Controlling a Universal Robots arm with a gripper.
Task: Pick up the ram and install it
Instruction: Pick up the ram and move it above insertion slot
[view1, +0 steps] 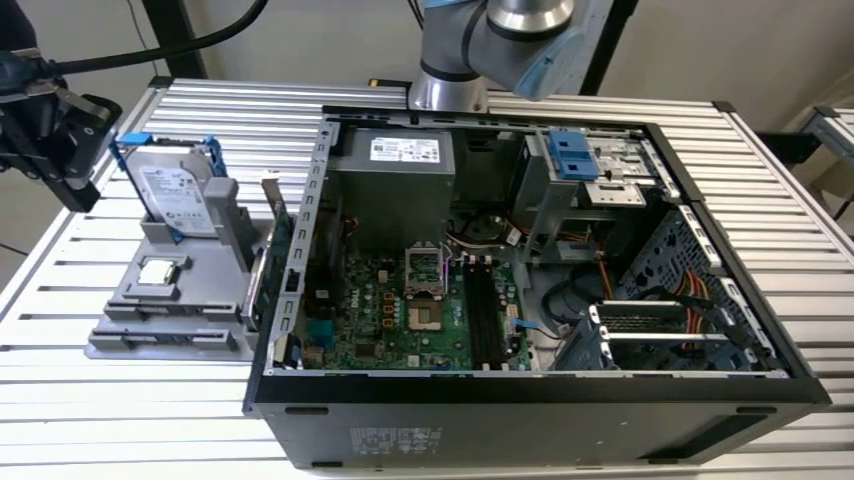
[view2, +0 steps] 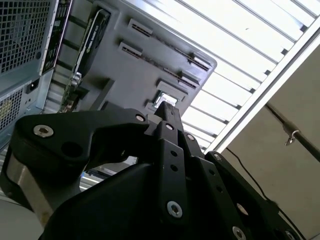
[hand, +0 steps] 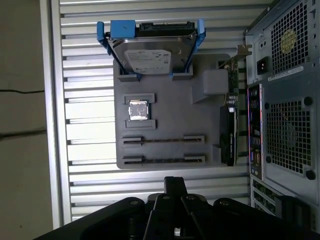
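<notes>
My black gripper (view1: 78, 195) hangs at the exterior view's left, above the table and apart from the grey parts holder (view1: 200, 300). Its fingers look pressed together with nothing between them in both wrist views (hand: 175, 181) (view2: 168, 107). The holder has two long narrow slots (hand: 162, 141) showing just thin dark lines; I cannot tell whether the ram sits in them. The motherboard's long black memory slots (view1: 483, 310) lie inside the open computer case (view1: 747, 400).
On the holder stand a hard drive in a blue frame (view1: 176, 190), a small silver CPU chip (hand: 138, 110) and a green expansion card (view1: 267, 270) by the case wall. The arm's base (view1: 447, 90) rises behind the case. Ribbed table (view1: 80, 420) surrounds everything.
</notes>
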